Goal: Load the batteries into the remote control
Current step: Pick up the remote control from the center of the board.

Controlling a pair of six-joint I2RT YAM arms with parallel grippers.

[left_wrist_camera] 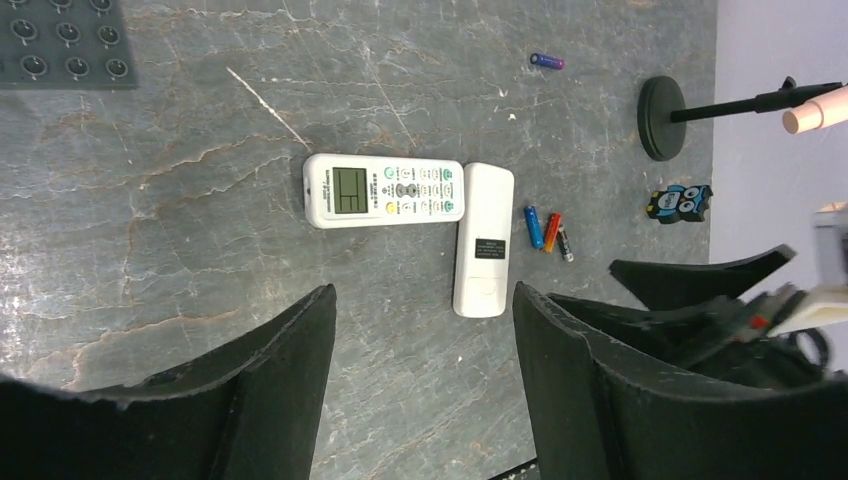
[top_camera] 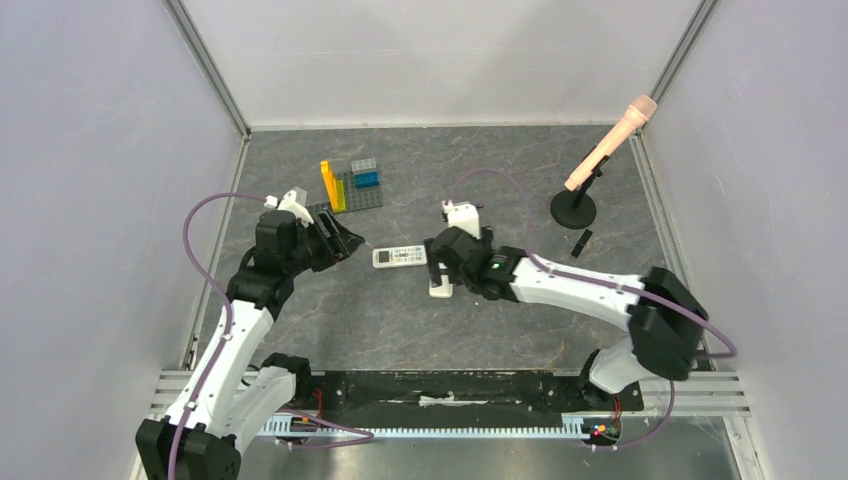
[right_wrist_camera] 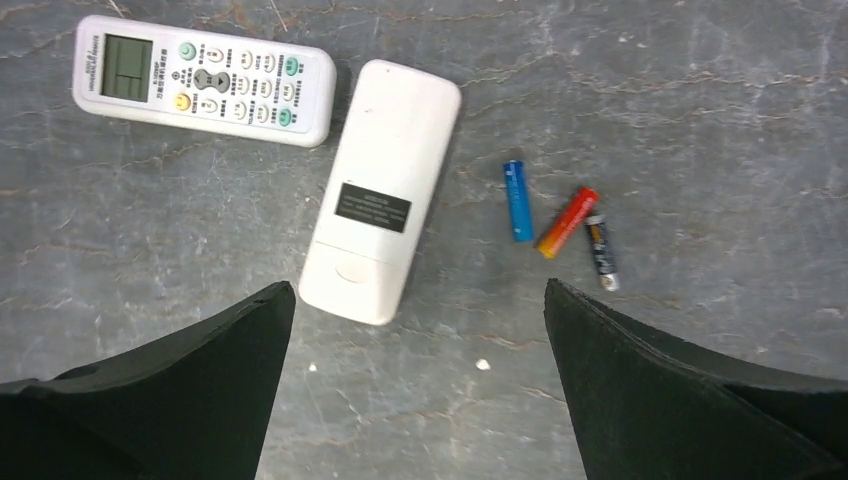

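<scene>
Slim batteries (right_wrist_camera: 565, 222), blue, red, dark; beside white remote (right_wrist_camera: 380, 190), back upward.

Two remotes (left_wrist_camera: 484, 240), four batteries (left_wrist_camera: 534, 226), and one each of the rest.

Ahead of the jaws of the right gripper (right_wrist_camera: 417, 288): one face-up remote (right_wrist_camera: 203, 80), one face-down remote (right_wrist_camera: 383, 190) and three cells, a blue battery (right_wrist_camera: 517, 200), a red battery (right_wrist_camera: 567, 222) and a dark battery (right_wrist_camera: 601, 251). Far ahead of the jaws of the left gripper (left_wrist_camera: 422, 291): the fourth, a purple-blue battery (left_wrist_camera: 546, 61). Past one jaw: one microphone stand (left_wrist_camera: 662, 118) and one owl figure (left_wrist_camera: 680, 202). Past the other: one studded baseplate (left_wrist_camera: 60, 45).
</scene>
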